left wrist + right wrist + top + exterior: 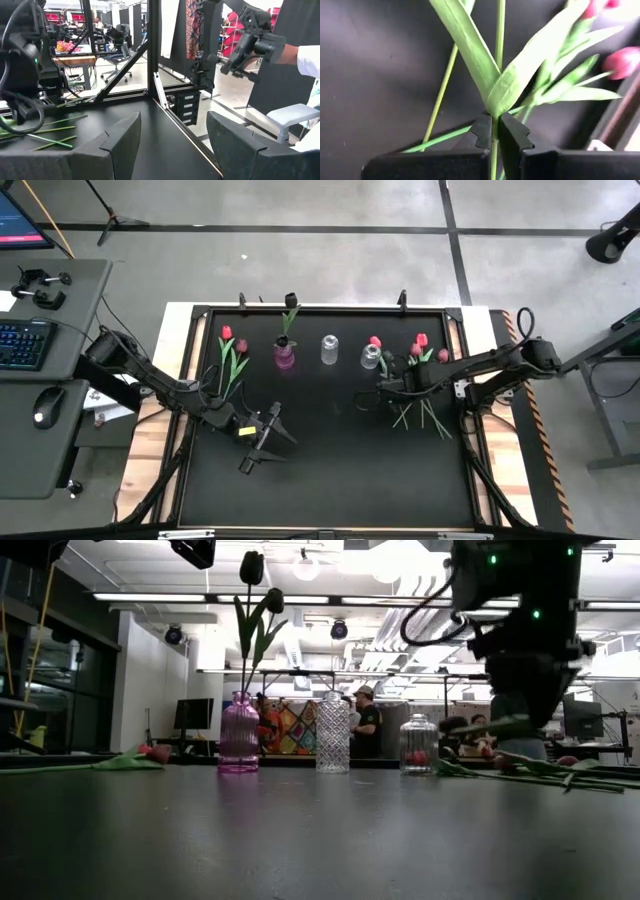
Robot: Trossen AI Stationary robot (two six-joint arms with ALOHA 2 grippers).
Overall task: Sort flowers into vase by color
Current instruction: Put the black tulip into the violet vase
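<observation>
Three vases stand in a row at the table's far side. The purple vase [285, 358] holds two dark tulips [251, 567], the middle clear vase [329, 350] shows nothing in it, and the right clear vase [371, 357] has a red head at it. Two flowers [232, 358] lie at the far left. Several more flowers [422, 352] lie at the right, stems toward the near edge. My right gripper [388, 387] hangs over that right pile, shut on one green stem. My left gripper [268, 445] waits open left of centre, with nothing between its fingers. My right gripper pinches a flower's thin green stem [493, 119] between its two fingertips, just where two long leaves branch off. The fingers come from above, pointing steeply down, and lie across the stem. In the low view a leaf [505, 725] shows raised above the flowers lying on the table. The held flower's dark head shows there too, left of the raised leaf.
The black mat has a raised black frame [470, 430] around it, with clamps along the far edge. Loose stems [425, 418] lie below my right gripper. The mat's middle and near part [340, 480] is bare. People show in the room beyond the table.
</observation>
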